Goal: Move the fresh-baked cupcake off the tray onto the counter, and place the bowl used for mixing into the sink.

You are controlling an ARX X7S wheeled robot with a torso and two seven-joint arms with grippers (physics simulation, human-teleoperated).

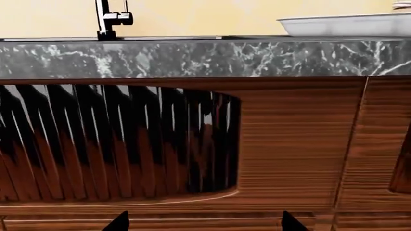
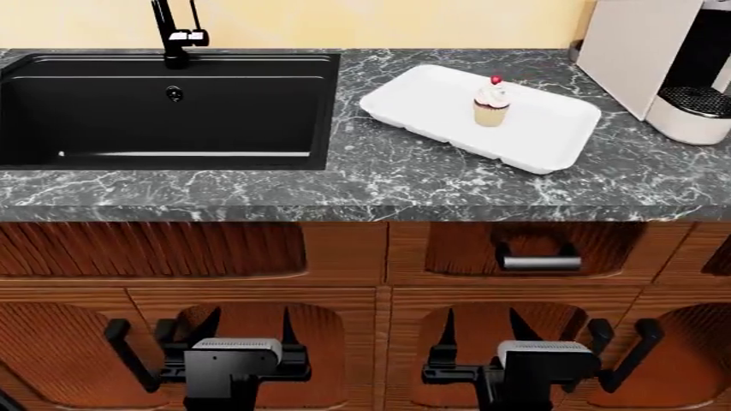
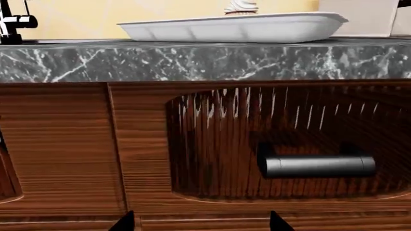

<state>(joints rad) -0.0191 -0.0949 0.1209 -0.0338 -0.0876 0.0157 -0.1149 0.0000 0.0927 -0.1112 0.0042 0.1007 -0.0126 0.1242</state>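
The cupcake (image 2: 491,103), white-frosted with a red cherry, stands on the white tray (image 2: 423,98) at the right of the dark marble counter (image 2: 377,180). The black sink (image 2: 160,103) with its faucet (image 2: 171,34) lies at the left. No bowl is in view. Both arms hang low in front of the wooden cabinets, below the counter edge. My left gripper (image 2: 234,330) is open and empty, its tips framing cabinet wood in the left wrist view (image 1: 205,224). My right gripper (image 2: 543,330) is open and empty too (image 3: 202,224). The right wrist view shows the tray (image 3: 237,29) and the frosting top (image 3: 241,6).
A white coffee machine (image 2: 662,60) stands at the counter's far right, close to the tray. Ribbed wooden cabinet fronts (image 2: 342,257) run under the counter, with a metal bar handle (image 2: 539,262) in a recess above my right gripper. A yellow wall backs the counter.
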